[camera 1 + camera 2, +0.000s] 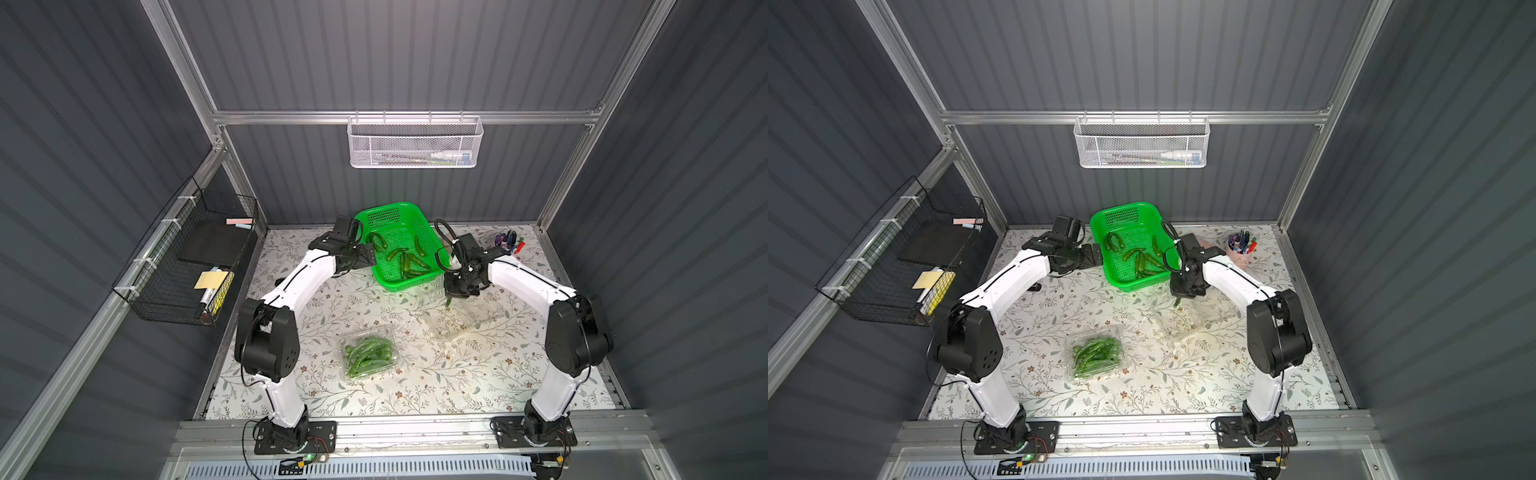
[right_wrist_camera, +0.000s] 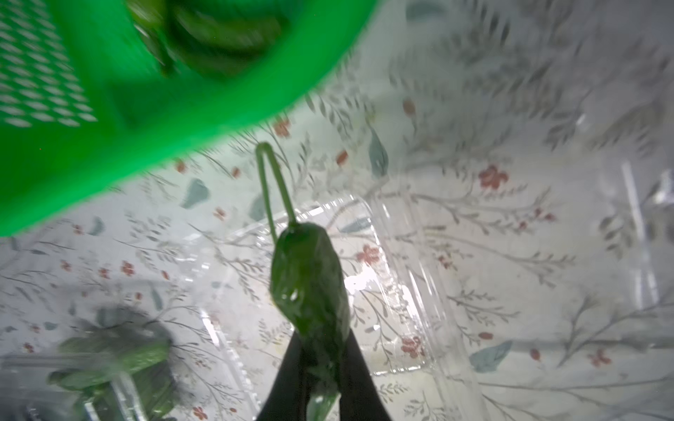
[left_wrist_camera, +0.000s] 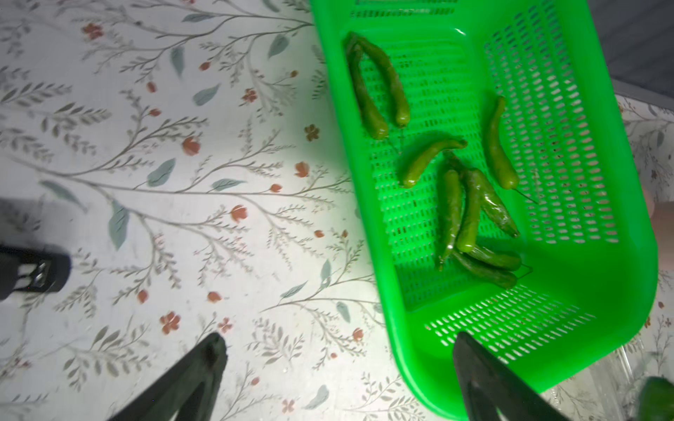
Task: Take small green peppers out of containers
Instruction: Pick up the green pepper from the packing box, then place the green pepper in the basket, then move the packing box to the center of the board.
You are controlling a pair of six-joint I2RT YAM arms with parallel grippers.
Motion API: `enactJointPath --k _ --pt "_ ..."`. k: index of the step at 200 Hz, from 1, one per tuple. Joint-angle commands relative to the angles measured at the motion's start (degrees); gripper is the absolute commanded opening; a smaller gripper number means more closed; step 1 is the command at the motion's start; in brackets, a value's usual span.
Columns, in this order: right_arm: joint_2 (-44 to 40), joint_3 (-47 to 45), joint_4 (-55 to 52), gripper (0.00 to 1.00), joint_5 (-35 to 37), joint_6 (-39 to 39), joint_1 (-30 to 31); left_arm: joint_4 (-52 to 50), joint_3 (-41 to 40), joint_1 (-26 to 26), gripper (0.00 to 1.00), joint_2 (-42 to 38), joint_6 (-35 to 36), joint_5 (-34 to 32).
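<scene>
A small green pepper (image 2: pixel 310 280) is gripped by the right claw (image 2: pixel 322 340) above the seemingly empty open container (image 1: pixel 469 320), toward the surface's (image 1: pixel 519 365) right edge. The left claw (image 3: pixel 339 340) is held open beside the basket (image 1: pixel 384 216).

Robot test cell, enclosed by grey ribbed wall panels (image 1: pixel 395 62) on aluminium framing (image 1: pixel 407 117), two arms (image 1: pixel 291 282) (image 1: pixel 528 278) bolted to a front rail (image 1: pixel 415 430).

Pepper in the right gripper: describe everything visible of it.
The pepper is dark green, glossy and slightly wrinkled, with a thin pale stem bent into a hairpin. The right gripper pinches its tip end between black fingers, stem pointing away. It hangs over the open clear container, near the green basket, apparently touching nothing else.
</scene>
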Motion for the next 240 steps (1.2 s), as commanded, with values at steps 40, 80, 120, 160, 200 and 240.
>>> enactJointPath --k 40,80,120,160,200,240 --pt "16.9 27.7 2.4 0.21 -3.1 -2.7 0.2 -3.5 -3.9 0.7 0.99 -3.4 -2.5 4.4" --pt "19.4 32.4 0.8 0.48 -8.8 -1.4 1.1 -6.4 -9.6 1.4 0.99 -5.6 -4.8 3.9" --pt "5.8 10.2 9.8 0.48 -13.6 -3.4 4.9 -6.0 -16.4 4.0 0.99 -12.5 -10.6 1.8" --pt "-8.0 -8.9 14.2 0.48 -17.1 -9.6 10.7 -5.0 -21.5 5.9 0.99 -18.9 -13.6 2.8" --pt "-5.3 -13.7 10.9 0.47 -20.5 -13.2 14.2 -7.6 -25.0 5.9 0.99 -18.3 -10.5 6.9" --pt "1.6 -12.2 12.4 0.47 -18.5 -12.2 14.5 -10.6 -28.1 2.1 0.99 -18.8 -13.9 5.3"
